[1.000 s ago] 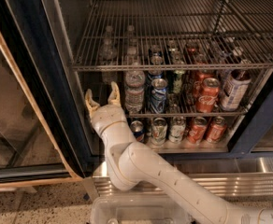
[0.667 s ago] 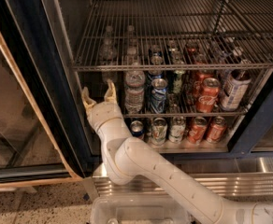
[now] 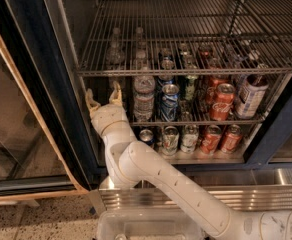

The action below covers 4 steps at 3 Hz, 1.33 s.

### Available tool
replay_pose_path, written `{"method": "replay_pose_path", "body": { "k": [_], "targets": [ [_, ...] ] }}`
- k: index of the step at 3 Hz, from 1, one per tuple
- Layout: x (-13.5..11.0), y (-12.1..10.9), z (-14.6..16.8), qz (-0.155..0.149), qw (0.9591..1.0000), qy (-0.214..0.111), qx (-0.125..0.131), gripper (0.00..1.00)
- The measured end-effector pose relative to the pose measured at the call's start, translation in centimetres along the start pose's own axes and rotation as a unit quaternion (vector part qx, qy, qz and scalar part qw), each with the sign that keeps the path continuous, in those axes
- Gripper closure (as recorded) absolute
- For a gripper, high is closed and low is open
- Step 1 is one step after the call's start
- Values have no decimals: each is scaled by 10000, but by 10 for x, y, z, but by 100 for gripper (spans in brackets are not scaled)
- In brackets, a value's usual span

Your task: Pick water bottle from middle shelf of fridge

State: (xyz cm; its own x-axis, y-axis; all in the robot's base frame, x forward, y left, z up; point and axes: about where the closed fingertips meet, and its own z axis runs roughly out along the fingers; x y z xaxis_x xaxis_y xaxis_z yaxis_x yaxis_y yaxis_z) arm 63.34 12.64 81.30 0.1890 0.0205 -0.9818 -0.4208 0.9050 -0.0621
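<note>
Now gripper [image 3: 103, 96] slightly higher and further left than before, fingers spread, holding nothing, just left of water bottle [image 3: 144, 98]. Bottle unmoved, upright on middle shelf [image 3: 198, 120] of fridge [image 3: 56, 94]. Red can [image 3: 221, 101] reads Coca-Cola.

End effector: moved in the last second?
Yes. The end effector, left of the water bottle, drifted slightly further left and up relative to the middle shelf.

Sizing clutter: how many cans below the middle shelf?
5 cans in a row: one dark beside the arm, two silver, two red rightmost. Others may be hidden behind. Tool left of the water bottle.
</note>
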Motion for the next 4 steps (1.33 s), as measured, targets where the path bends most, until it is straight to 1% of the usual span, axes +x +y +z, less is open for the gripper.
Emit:
{"method": "replay_pose_path", "body": {
  "k": [1,2,3,4],
  "targets": [
    [2,-6,9,2,9999,-78,118,23],
    [4,-13,16,-30,9995,-140,267,21],
    [10,-30,37,-74,9991,-85,412,22],
    [10,-31,39,-70,9991,-75,412,26]
  ]
}}
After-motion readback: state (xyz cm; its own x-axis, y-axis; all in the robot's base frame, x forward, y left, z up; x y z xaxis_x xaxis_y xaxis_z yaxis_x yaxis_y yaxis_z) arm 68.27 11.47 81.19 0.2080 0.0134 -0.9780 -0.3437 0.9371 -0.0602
